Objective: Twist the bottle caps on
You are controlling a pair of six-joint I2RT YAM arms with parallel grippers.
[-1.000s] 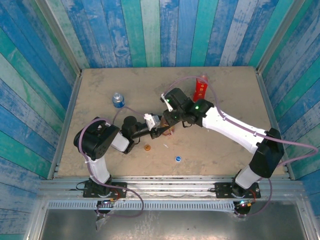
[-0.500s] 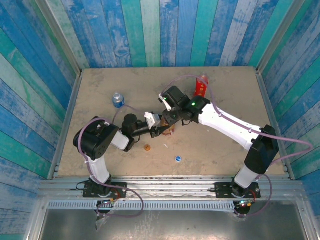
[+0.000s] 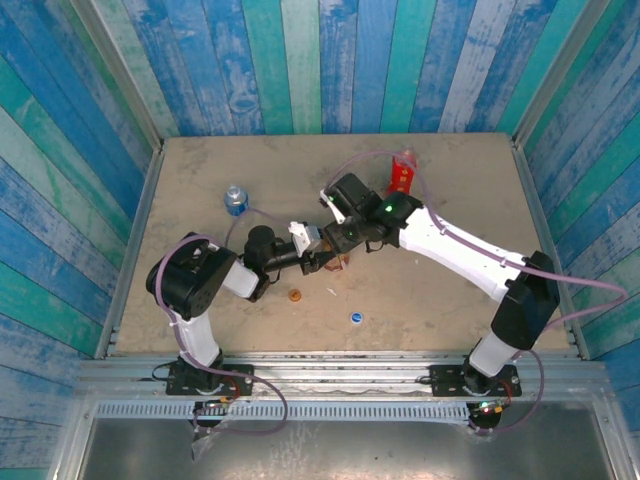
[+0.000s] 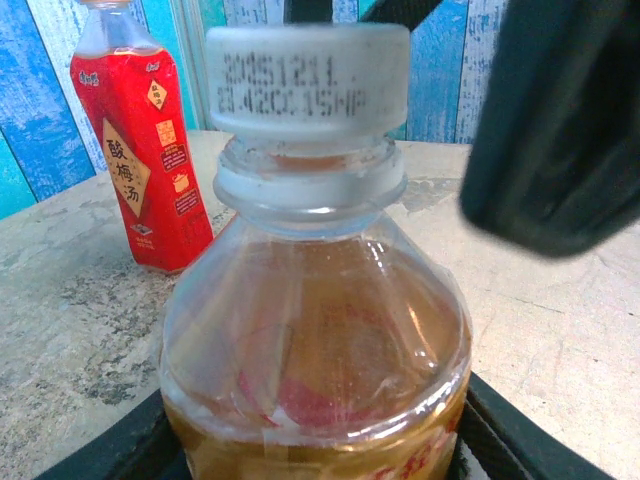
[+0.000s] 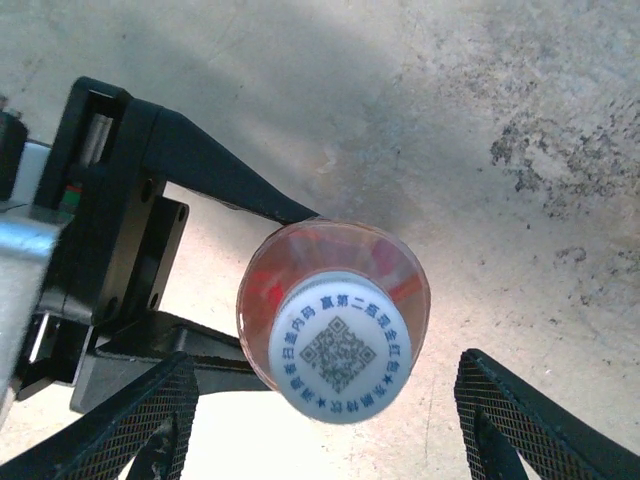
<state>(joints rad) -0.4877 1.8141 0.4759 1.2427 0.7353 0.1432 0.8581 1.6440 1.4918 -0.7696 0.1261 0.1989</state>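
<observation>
On your sandy table, the left gripper clamps the tea bottle, white cap on; the right gripper hangs spread wide around the cap, clear of it.

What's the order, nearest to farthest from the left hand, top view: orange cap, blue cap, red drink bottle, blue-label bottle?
From the left hand, gripping the tea bottle:
1. orange cap, just below-left of it.
2. blue cap, lower right, toward the arm bases.
3. red drink bottle, upper right, and blue-label bottle, upper left: too close to call.
</observation>
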